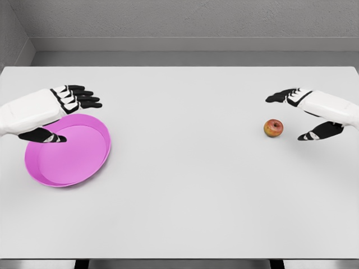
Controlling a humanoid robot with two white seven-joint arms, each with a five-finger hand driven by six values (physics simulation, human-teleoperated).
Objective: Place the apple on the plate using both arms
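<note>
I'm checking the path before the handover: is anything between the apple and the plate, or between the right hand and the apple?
Nothing visible. The table is bare between the apple and the plate, and the open right hand sits just beside the apple. The open left hand hovers over the plate's far rim.

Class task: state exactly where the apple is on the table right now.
In the head view, the apple sits on the right side of the white table, just left of the open right robot hand, untouched and far from the pink plate at the left.

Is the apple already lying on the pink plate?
No, the apple lies on the white table near the right hand, far from the pink plate.
</note>
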